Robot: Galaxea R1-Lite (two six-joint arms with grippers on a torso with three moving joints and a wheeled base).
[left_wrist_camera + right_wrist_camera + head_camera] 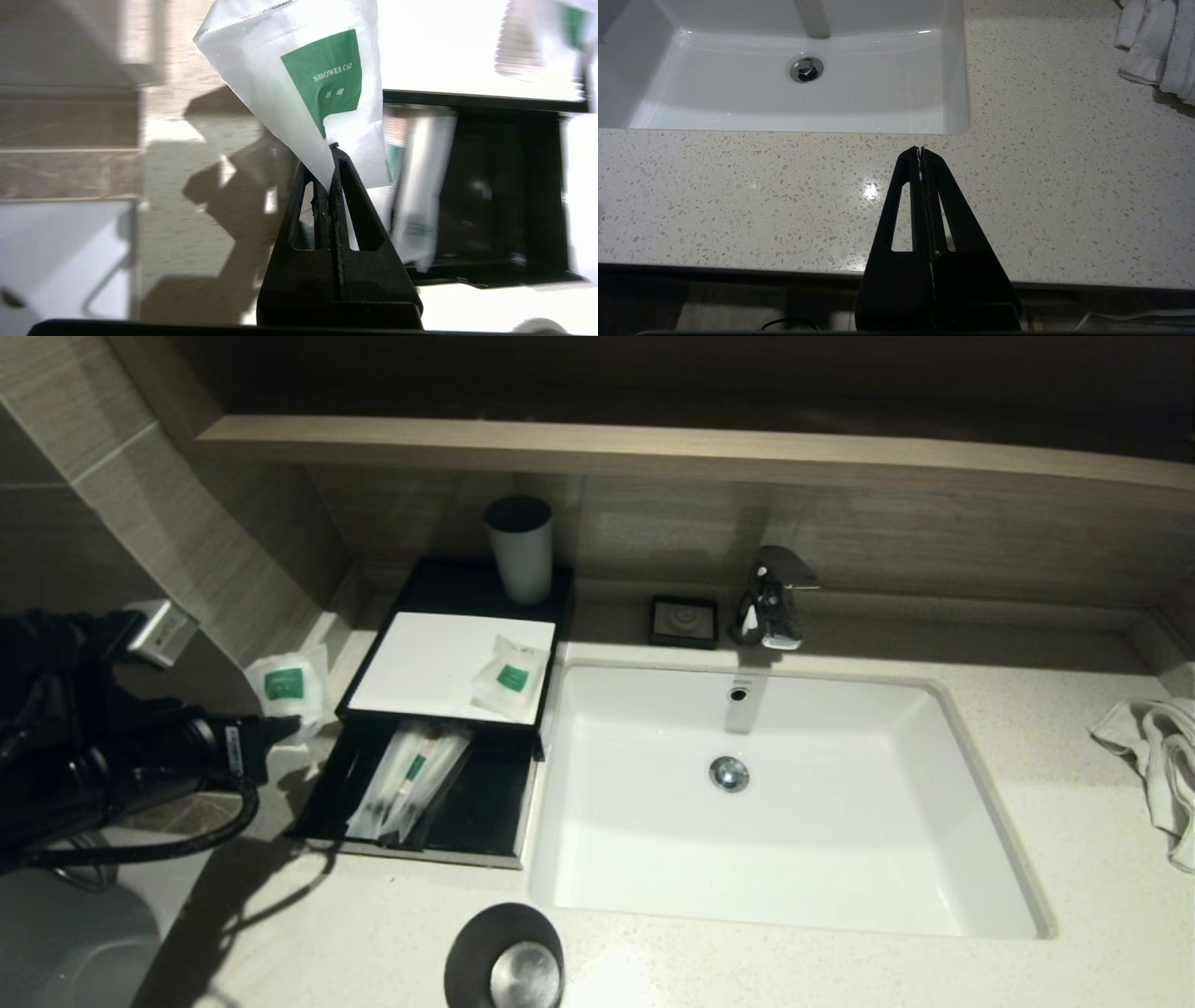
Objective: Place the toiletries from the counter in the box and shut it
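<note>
The left gripper (329, 154) has its black, tapered fingers (348, 196) pinching one corner of a small squarish sachet (299, 79), a thin translucent white packet with a green label reading "SHOWER CAP". In the head view this sachet (288, 686) hangs in the air just left of the box (551, 616), over the glossy, cream speckled surface (1027, 803).

The box is flat, black and rectangular with a smooth white top panel. A second small sachet (509, 677) lies on that panel near its right edge. The front drawer (485, 812) stands pulled out; several long sachets (406, 784) lie in its left and middle part, side by side, and its right side is bare black floor.

A tall grey cup (519, 549) stands at the back of the box. The box's right side runs just beside the rim of the white rectangular sink (794, 803).

The right gripper (920, 150) hangs by the surface's front edge, its fingers pressed together on nothing. A crumpled white towel (1158, 756) lies far right.
</note>
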